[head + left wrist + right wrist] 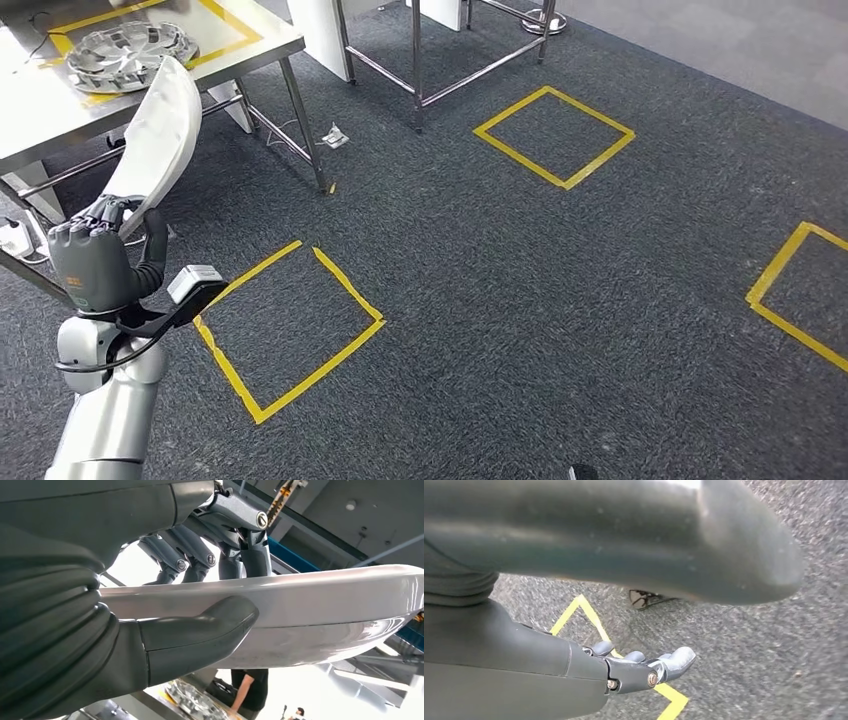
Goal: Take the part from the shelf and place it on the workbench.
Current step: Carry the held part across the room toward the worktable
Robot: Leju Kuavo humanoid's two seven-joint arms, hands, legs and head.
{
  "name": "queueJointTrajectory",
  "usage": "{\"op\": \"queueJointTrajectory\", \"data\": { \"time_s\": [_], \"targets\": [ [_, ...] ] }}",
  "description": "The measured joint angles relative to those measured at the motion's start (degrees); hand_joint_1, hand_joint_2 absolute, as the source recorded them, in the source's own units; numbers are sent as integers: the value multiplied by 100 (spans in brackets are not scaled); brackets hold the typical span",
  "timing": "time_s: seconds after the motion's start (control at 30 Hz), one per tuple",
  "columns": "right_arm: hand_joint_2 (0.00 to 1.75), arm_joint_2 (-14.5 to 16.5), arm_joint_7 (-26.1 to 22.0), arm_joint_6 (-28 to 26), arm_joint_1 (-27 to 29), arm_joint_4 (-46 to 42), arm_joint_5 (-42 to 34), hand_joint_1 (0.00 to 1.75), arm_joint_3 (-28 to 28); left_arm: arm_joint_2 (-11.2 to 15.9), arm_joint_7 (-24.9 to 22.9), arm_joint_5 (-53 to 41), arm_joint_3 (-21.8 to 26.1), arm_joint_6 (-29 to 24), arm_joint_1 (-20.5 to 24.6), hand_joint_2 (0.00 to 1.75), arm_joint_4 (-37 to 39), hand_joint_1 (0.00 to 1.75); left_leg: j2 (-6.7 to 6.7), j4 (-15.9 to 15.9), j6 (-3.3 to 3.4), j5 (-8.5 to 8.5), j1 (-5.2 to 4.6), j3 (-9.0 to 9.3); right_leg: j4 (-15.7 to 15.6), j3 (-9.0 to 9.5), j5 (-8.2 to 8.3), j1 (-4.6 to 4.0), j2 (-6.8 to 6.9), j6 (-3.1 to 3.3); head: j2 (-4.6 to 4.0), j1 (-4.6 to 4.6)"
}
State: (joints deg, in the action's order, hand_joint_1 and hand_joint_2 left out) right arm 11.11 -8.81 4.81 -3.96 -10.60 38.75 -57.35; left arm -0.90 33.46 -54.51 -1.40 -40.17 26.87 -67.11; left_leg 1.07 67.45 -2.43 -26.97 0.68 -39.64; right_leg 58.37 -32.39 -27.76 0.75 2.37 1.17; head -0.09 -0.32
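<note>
A long curved white part (158,135) stands up from my left hand (92,258), which grips its lower end at the left of the head view. Close up in the left wrist view, the thumb (200,635) presses one face of the part (325,610) and the fingers (200,555) wrap the other. The part's upper end overlaps the edge of the steel workbench (40,110) at the upper left. My right hand (644,667) hangs over the carpet with its fingers apart and nothing in it.
A silver wheel cover (125,52) lies inside a yellow tape outline on the workbench. Yellow tape squares (290,330) (553,135) mark the dark carpet. A second metal frame (420,60) stands behind. A person in black (250,692) stands beyond the bench.
</note>
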Motion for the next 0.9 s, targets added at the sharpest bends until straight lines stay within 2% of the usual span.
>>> {"op": "queueJointTrajectory", "data": {
  "time_s": [0.03, 0.07, 0.1, 0.13, 0.17, 0.2, 0.27, 0.33, 0.37, 0.4, 0.43, 0.47, 0.53, 0.57, 0.6, 0.7, 0.77, 0.8, 0.87, 0.9],
  "targets": [
    [0, 2, -6, 1, -1, 0, 0, 0, 0, 2, 11, 2, 0, 0, 19, 175, 19, 175, 148, -377, 3, 168, -24, 164, 13, 44, -47, -13, 36, -34, 0, -8],
    [0, 2, -13, 5, -3, 0, 1, 0, 0, 0, 22, 3, 0, 1, 36, 175, 35, 175, 260, -638, 47, 253, -39, 279, 19, 74, -87, -33, 76, -68, 0, -5],
    [0, 0, -21, 10, -4, 0, 1, 0, 0, -2, 28, 4, 0, 1, 47, 175, 51, 175, 338, -770, 97, 260, -56, 332, 22, 94, -121, -61, 121, -99, 0, 0],
    [0, -1, -28, 18, -5, 0, 2, 0, 0, -2, 32, 5, 1, 2, 52, 175, 65, 175, 328, -790, 158, 219, -77, 339, 20, 110, -146, -80, 178, -126, 0, 7],
    [0, -1, -37, 25, -8, 0, 5, 0, 0, -2, 33, 6, 3, 2, 49, 175, 72, 175, 251, -786, 225, 207, -69, 332, 11, 131, -175, -86, 247, -151, 0, 20],
    [0, -1, -48, 29, -13, 0, 12, 0, 0, -1, 34, 7, 4, 1, 45, 175, 75, 175, 183, -790, 262, 198, -64, 338, 31, 149, -213, -76, 261, -181, 0, 23],
    [0, -1, -72, 34, -25, 0, 29, 0, 1, 0, 34, 7, 9, 0, 50, 175, 71, 175, 54, -799, 337, 174, -46, 373, 313, 41, -373, -49, 114, -237, 0, 33],
    [0, -1, -83, 38, -26, 0, 39, 0, 2, -1, 33, 7, 13, 0, 56, 175, 66, 175, -5, -801, 377, 153, -38, 394, 678, -147, -526, -37, -73, -257, 0, 46],
    [0, -1, -83, 39, -23, 0, 39, 0, 2, -2, 33, 7, 13, 0, 56, 175, 66, 175, -13, -801, 385, 149, -38, 396, 782, -208, -566, -36, -96, -259, 0, 49],
    [0, -1, -83, 39, -23, 0, 40, 0, 2, -4, 33, 7, 13, 0, 56, 175, 67, 175, -13, -801, 386, 148, -38, 396, 797, -216, -572, -36, -98, -259, 0, 49],
    [0, -1, -84, 41, -22, 0, 41, 0, 2, -9, 33, 7, 13, 0, 48, 175, 70, 175, -41, -800, 397, 139, -43, 402, 1033, -366, -641, -36, -121, -260, 0, 50],
    [0, -1, -91, 43, -19, 0, 41, 0, 2, -15, 31, 7, 13, 0, 33, 175, 74, 175, -107, -795, 401, 104, -51, 443, 1092, -503, -512, -38, -146, -239, 0, 51],
    [0, -1, -107, 49, -14, 0, 39, 0, 2, -24, 23, 7, 13, 0, 5, 175, 83, 175, -250, -783, 382, 3, -73, 554, 815, -617, -80, -58, -205, -161, 0, 52],
    [0, -1, -114, 52, -17, 0, 31, 0, 2, -24, 17, 7, 13, 0, 2, 175, 85, 175, -300, -776, 350, -45, -83, 599, 417, -515, 190, -72, -216, -118, 0, 51],
    [0, -1, -114, 55, -21, 0, 15, 0, 2, -24, 9, 4, 13, 1, 6, 175, 86, 175, -310, -777, 316, -67, -87, 610, 194, -428, 260, -85, -226, -95, 0, 49],
    [0, 1, -89, 57, -26, 1, -33, 0, -9, -33, -33, -36, 9, 2, 22, 175, 83, 175, -305, -799, 210, -99, -80, 625, 97, -374, 224, -87, -241, -37, 0, 50],
    [0, 3, -48, 55, -24, 0, 15, 0, -13, -49, -91, -90, 1, 2, 46, 175, 79, 175, -238, -601, 138, -217, -80, 548, 45, -302, 213, -59, -240, 24, 0, 32],
    [0, 3, -29, 55, -23, 0, 50, 0, -13, -56, -126, -113, -2, 1, 55, 175, 78, 175, -200, -339, 106, -337, -70, 417, 27, -264, 200, -48, -240, 51, 0, 21],
    [0, 1, -13, 57, -17, 0, 94, 0, -11, -64, -188, -138, -4, 0, 42, 175, 75, 175, -170, 392, 53, -598, -49, 10, 27, -213, 153, -47, -242, 84, 0, 11],
    [0, 1, -9, 59, -9, 0, 102, 0, -11, -67, -205, -141, -4, 0, 23, 175, 75, 175, -166, 658, 35, -637, -39, -165, 31, -185, 126, -47, -243, 87, 0, 10]
  ]
}}
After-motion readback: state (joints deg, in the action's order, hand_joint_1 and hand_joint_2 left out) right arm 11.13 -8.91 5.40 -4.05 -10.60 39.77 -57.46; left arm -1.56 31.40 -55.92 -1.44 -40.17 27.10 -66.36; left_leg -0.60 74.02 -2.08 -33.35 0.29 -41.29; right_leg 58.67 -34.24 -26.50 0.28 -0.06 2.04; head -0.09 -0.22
